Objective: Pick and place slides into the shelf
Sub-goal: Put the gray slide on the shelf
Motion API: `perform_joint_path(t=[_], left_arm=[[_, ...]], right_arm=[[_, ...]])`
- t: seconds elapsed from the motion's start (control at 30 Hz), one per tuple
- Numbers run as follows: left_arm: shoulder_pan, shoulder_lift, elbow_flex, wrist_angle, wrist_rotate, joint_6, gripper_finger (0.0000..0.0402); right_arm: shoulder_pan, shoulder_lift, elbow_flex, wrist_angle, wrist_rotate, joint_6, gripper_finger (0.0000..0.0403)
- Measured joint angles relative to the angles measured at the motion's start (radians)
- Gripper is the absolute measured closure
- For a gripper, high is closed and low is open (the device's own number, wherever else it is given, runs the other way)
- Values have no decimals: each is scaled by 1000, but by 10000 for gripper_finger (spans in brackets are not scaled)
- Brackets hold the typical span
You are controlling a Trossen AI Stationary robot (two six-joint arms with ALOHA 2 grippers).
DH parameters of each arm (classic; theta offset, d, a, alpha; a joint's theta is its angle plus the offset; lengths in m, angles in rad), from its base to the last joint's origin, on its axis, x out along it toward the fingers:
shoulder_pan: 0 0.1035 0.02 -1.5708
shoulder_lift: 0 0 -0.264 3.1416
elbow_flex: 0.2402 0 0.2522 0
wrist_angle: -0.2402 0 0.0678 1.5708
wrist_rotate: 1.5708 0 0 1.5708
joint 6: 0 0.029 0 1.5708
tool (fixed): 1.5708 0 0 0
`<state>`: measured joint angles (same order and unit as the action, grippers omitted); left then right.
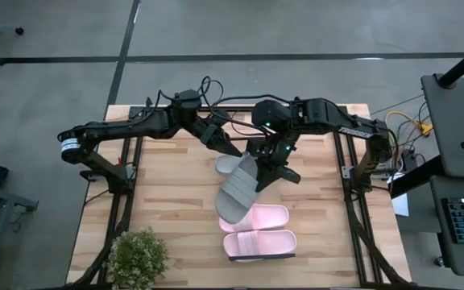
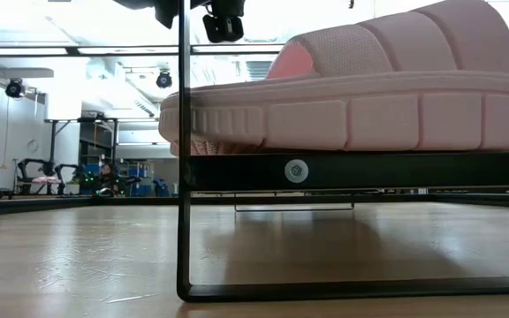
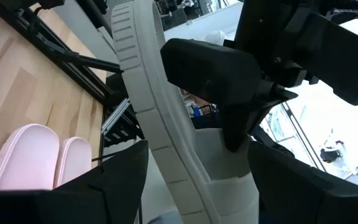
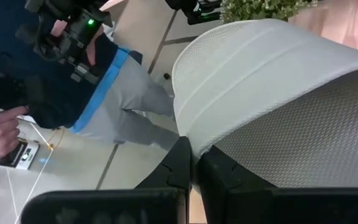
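A grey slide (image 1: 238,192) hangs slanted over the table's middle, between my two arms. My right gripper (image 4: 194,149) is shut on its strap. My left gripper (image 3: 197,193) stands open and level, with the slide's ribbed sole edge (image 3: 143,93) and strap running between its fingers. A paler grey shape (image 1: 225,163), seemingly a second grey slide, lies beside the held one. Two pink slides (image 1: 258,229) rest sole-down on the shelf (image 2: 369,172), side by side. My right gripper pinches the edge of the grey slide's mesh strap (image 4: 191,138) between its two shut fingers, slanting down from the table's far right. The slide hangs tilted below the fingers with its sole on edge. My left gripper: I cannot tell whether its fingers touch the slide.
A potted plant (image 1: 138,258) stands at the near left corner. The shelf's thin black wire frame (image 2: 184,177) rises at its end. Black rails (image 1: 127,201) run along both table sides. A person (image 4: 98,87) stands beyond the table.
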<state>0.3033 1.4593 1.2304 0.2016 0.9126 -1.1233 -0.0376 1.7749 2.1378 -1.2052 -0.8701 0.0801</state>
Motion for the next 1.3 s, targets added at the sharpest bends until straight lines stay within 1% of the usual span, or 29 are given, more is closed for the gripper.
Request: perform_joint_path(t=[0.27,0.73,0.83,1.13,1.3], left_arm=[[-10,0,0,0,5,0,141],[-20,2,0,-1,3,0,141],[-24,2,0,-2,-10,0,141],[-44,49,1,-1,-16,0,141],[-48,60,4,57,-16,-20,141]], right_arm=[[0,27,32,-3,7,-4,392],[-2,27,34,13,22,-3,392],[-2,27,34,15,26,-3,392],[-2,27,34,29,33,1,392],[-2,27,34,35,33,5,392]])
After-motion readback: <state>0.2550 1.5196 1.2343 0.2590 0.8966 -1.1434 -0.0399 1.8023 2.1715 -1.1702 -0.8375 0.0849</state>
